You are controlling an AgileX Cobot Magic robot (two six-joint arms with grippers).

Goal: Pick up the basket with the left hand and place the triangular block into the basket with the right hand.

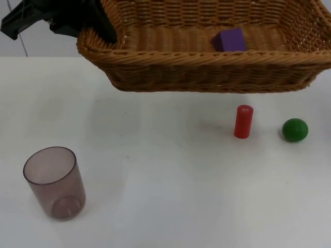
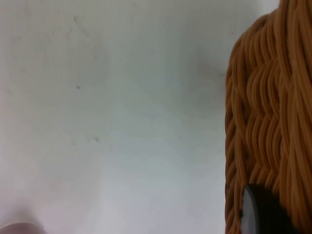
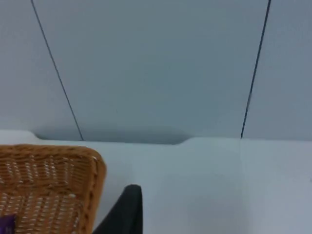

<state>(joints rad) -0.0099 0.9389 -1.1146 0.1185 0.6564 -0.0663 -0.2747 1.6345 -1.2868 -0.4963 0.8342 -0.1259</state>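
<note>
Left hand (image 1: 106, 32) upper left, clamped on basket (image 1: 207, 67) rim, lifted off counter (image 1: 165, 196); purple block (image 1: 229, 40) inside. Right hand (image 3: 127, 207) state unclear.

Your left tool (image 1: 98, 28) grips the basket (image 1: 207, 67) at its left rim, one finger inside and one outside the wall, with the basket raised above the table (image 1: 165, 196). To the right of that tool, the block (image 1: 229, 40) lies on the basket floor. Below the basket and well apart from the left tool, the cylinder (image 1: 243, 122) stands upright on the table, and the ball (image 1: 295, 129) sits just to its right. The cup (image 1: 54, 182) stands upright at the table's near left, below your left tool. Your right tool (image 3: 124, 212) is well clear of the basket, its state unclear.
</note>
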